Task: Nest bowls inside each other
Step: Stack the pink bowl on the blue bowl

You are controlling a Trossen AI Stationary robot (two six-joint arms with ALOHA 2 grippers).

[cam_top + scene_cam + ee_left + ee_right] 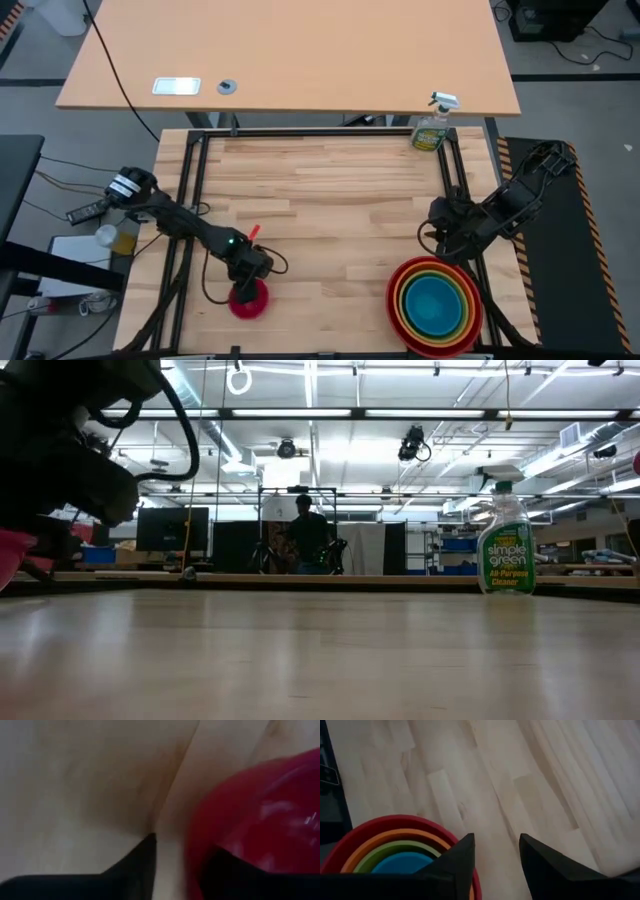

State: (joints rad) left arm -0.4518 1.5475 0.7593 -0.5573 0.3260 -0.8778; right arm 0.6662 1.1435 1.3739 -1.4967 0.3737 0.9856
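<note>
The small magenta-pink bowl [249, 301] [260, 815] sits upright on the table near its front left; in the low view only its edge [12, 555] shows. My left gripper [250, 280] [177, 860] points down over its rim, one finger outside the bowl and one inside, with a gap between them. The red, orange, lime green and blue bowls [435, 300] [400, 847] stand nested at the front right. My right gripper [445, 228] [497, 850] hangs open above the table just beyond that stack, holding nothing. My left gripper straddles the pink bowl's rim [192, 845] from above, slanting down. The outer finger [142, 865] stands clear of the wall, with bare table showing between them. The inner finger [225, 875] lies close to the inside wall; whether it touches, I cannot tell. The bowl rests on the table.
A green spray bottle [432, 128] [505, 540] stands at the table's far right corner. Black frame rails [190, 200] run along the table's sides. A person [305, 530] stands in the room behind. The table's middle [330, 220] is bare wood.
</note>
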